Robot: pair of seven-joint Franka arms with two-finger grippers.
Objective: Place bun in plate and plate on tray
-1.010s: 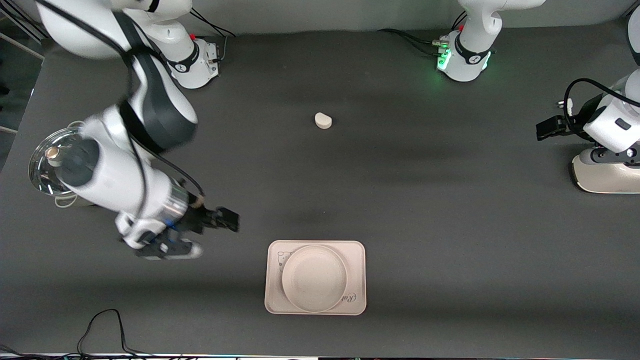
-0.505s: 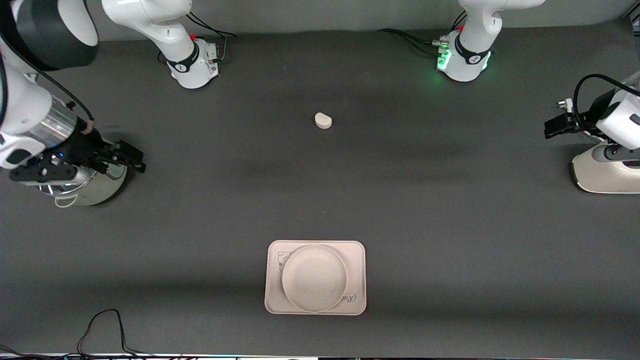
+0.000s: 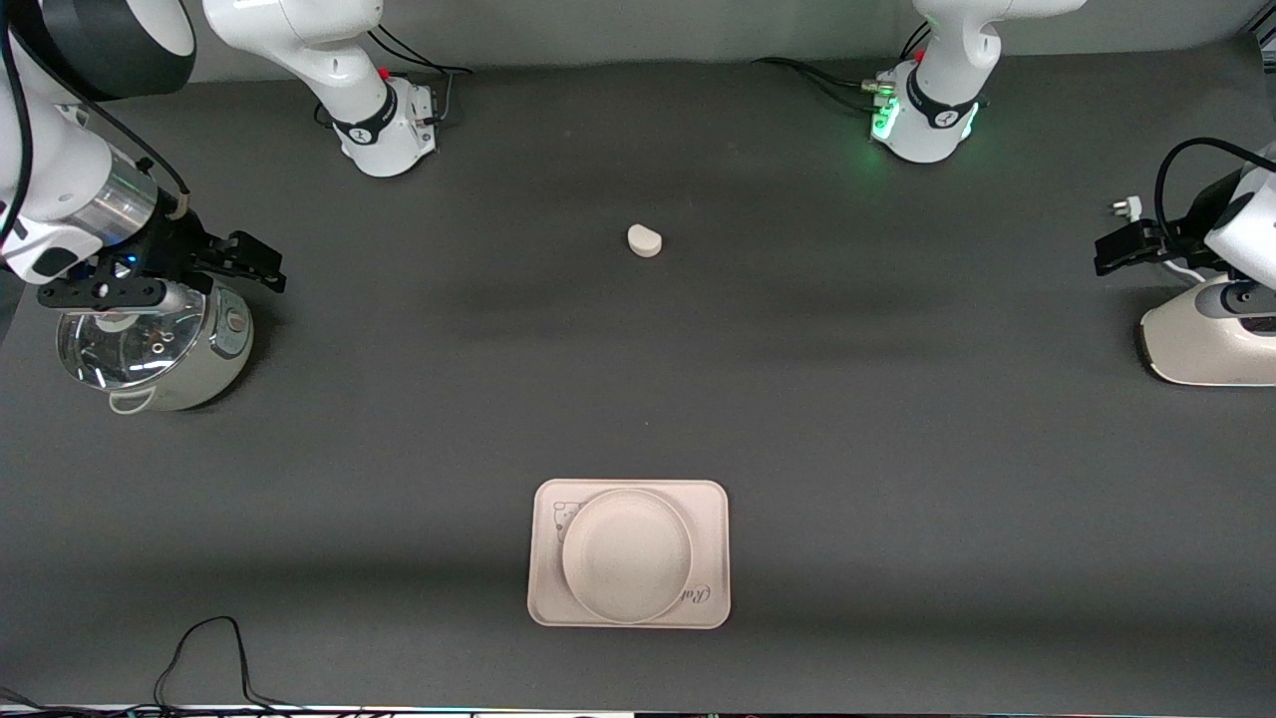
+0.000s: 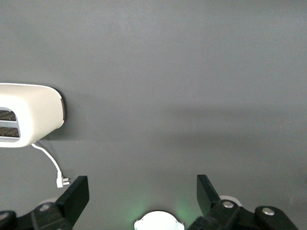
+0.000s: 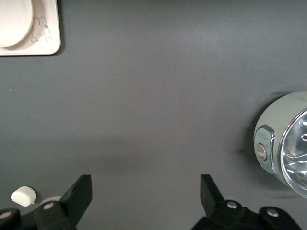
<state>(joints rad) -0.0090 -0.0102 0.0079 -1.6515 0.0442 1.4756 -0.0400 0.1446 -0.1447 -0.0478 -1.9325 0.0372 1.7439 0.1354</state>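
The round cream plate [image 3: 627, 554] sits on the cream-pink rectangular tray [image 3: 708, 524] near the front camera; their corner shows in the right wrist view [image 5: 43, 40]. The small off-white bun [image 3: 644, 240] lies alone on the table, farther from the camera, midway between the arm bases; it also shows in the right wrist view [image 5: 23, 195]. My right gripper [image 3: 254, 264] is open and empty in the air over bare table beside the pot. My left gripper [image 3: 1121, 246] is open and empty in the air over bare table beside the toaster.
A grey-green pot with a glass lid [image 3: 150, 344] stands at the right arm's end of the table, also in the right wrist view [image 5: 288, 143]. A white toaster [image 3: 1211, 344] with a loose plug stands at the left arm's end, also in the left wrist view [image 4: 29, 115].
My right arm has swung up and away from beside the tray to over bare table beside the pot. My left gripper has drifted slightly toward its end of the table. Plate, tray and bun have not moved.
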